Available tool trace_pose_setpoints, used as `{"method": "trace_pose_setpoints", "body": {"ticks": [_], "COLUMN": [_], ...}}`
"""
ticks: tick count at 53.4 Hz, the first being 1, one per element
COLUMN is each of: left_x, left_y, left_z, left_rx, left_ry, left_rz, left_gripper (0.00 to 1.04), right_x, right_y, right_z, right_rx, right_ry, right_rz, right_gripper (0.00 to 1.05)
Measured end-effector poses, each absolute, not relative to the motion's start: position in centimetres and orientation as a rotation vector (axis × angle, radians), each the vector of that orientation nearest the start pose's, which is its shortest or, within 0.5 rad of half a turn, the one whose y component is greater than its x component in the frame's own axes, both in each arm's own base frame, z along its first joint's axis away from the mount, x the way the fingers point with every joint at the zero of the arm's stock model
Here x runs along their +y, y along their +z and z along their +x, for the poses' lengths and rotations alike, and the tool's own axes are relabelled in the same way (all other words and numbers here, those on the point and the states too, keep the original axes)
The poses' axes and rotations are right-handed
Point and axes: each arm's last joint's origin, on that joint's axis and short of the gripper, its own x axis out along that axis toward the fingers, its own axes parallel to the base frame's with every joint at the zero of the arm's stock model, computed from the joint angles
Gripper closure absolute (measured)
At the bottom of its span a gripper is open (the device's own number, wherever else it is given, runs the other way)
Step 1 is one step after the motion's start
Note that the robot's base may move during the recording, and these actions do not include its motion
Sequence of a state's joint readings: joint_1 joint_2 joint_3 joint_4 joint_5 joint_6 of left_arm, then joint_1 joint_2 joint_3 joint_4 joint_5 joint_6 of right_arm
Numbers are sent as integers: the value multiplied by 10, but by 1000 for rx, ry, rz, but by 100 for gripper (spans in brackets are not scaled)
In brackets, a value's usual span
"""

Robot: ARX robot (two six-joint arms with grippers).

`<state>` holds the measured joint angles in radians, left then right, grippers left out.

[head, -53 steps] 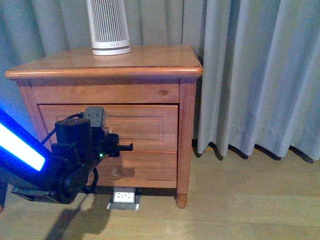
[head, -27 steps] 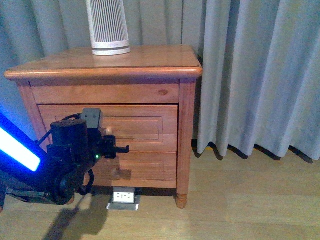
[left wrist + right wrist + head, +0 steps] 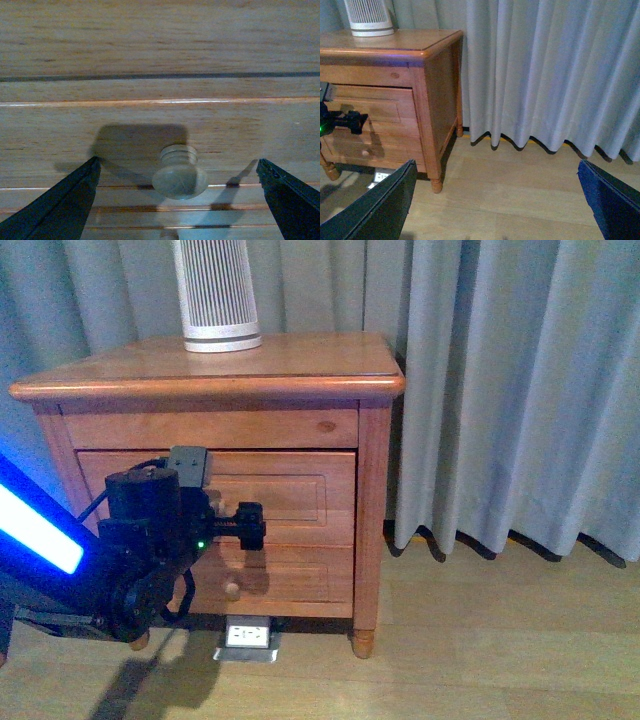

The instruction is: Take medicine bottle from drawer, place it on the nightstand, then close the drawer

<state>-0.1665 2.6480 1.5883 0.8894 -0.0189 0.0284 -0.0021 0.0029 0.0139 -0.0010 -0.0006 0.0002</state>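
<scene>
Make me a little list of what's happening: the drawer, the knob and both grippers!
drawer: shut
knob: between the open fingers of the left gripper, not gripped
right gripper: open, empty, facing the floor and curtain
medicine bottle: not in view
nightstand top: ribbed white device standing on it

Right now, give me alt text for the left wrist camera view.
A round wooden knob on the drawer front sits centred between the two dark fingers of the left gripper, spread wide and not touching it. Its shadow falls on the orange-brown wood.
</scene>
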Motion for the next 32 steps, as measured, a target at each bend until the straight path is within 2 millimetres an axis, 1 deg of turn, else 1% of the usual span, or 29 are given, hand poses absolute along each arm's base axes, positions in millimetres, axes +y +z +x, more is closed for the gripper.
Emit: {"method": "trace_pose_setpoints", "body": {"ticks": [2, 4, 7, 9, 14, 16, 21, 25, 28, 32], "left_x": [-86, -85, -84, -82, -80, -80, -81, -83, -83, -83], "left_y": [28, 28, 28, 29, 30, 30, 31, 30, 31, 31], "left_z": [513, 513, 513, 513, 514, 514, 513, 513, 512, 511], "left_rx": [167, 167, 167, 165, 160, 158, 155, 154, 155, 156], "left_ry": [-146, -136, -131, -127, -124, -127, -128, -140, -141, -143], "left_rz": [45, 46, 46, 46, 49, 49, 49, 49, 49, 49], "left_gripper": [8, 15, 22, 29, 41, 48, 60, 72, 77, 78], "right_x": [0, 0, 0, 0, 0, 0, 0, 0, 0, 0], "right_y": [168, 168, 168, 168, 168, 168, 168, 168, 168, 168], "right_z": [97, 97, 97, 97, 97, 97, 97, 97, 97, 97], "right_rx": [-10, -10, -10, -10, -10, -10, -10, -10, -10, -10], "right_ry": [-2, -2, -2, -2, -2, -2, -2, -2, -2, -2], "right_rz": [0, 0, 0, 0, 0, 0, 0, 0, 0, 0], "right_gripper": [7, 7, 7, 7, 7, 7, 7, 7, 7, 7]}}
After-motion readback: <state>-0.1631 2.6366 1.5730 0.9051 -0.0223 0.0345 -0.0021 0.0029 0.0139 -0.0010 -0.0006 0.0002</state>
